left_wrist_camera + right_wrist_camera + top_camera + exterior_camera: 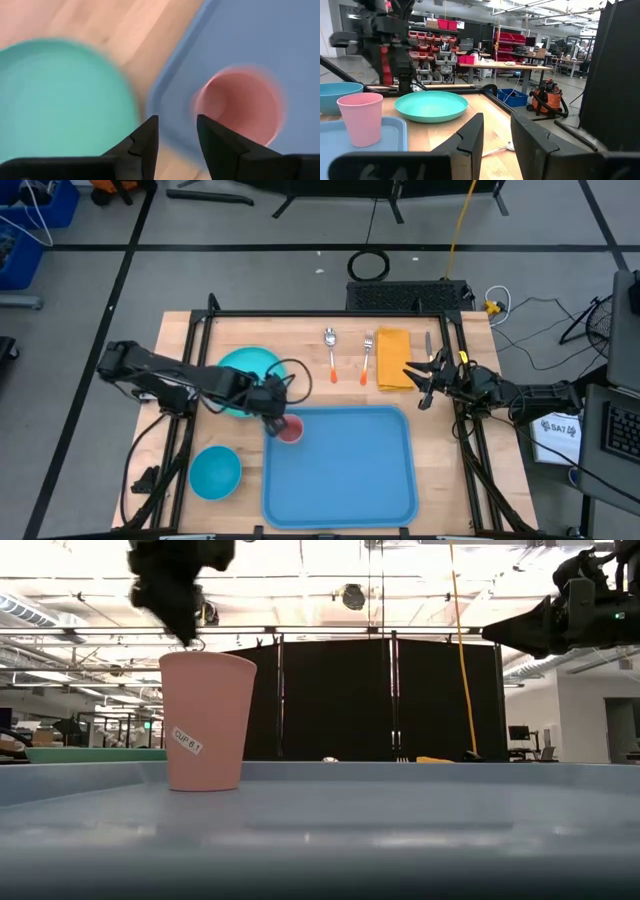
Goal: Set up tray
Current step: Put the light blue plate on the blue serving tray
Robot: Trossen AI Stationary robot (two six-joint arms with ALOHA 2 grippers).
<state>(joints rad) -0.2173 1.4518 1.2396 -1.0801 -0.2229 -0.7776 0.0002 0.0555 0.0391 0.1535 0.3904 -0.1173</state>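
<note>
- Tray (340,470) lies on the desk (300,340) before us, a pink cup (289,429) upright in its corner.
- Our left tool (276,420) hovers over the cup, fingers apart, gripping nothing.
- Our right tool (422,385) waits beside the yellow napkin (392,358), partly open, empty.

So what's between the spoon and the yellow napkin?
A fork with an orange handle lies between the spoon and the napkin, on the bare wood. The high view shows it.

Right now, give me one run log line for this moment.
pink cup: upright in tray corner | left gripper: above cup, fingers open | right gripper: waiting by yellow napkin
</note>
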